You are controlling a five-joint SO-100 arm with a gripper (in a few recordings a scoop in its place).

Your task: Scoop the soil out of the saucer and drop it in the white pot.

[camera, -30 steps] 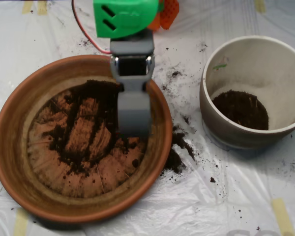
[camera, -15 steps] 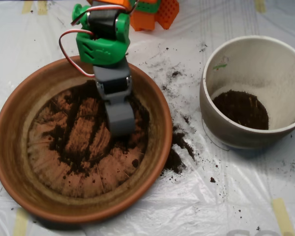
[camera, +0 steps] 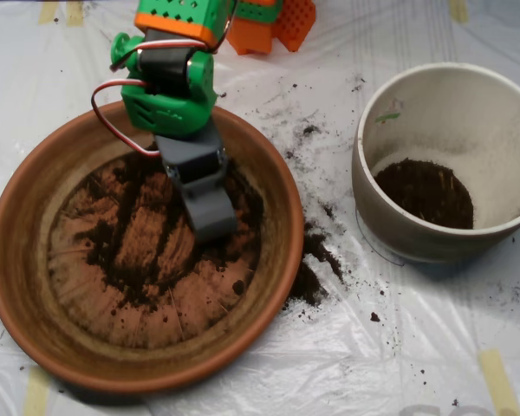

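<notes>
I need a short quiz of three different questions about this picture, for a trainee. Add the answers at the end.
1. True or false: the scoop is over the saucer.
2. Where does soil lie apart from the saucer? A) in the white pot and on the plastic sheet B) in the pot alone C) nowhere else
3. Fill in: the white pot stands to the ___ of the saucer in the picture.

Key: 1 true; 2 A; 3 right.

Bright, soft light; the plastic sheet (camera: 416,347) shines white. Small shadows fall toward six o'clock. The picture is a little fuzzy.
</notes>
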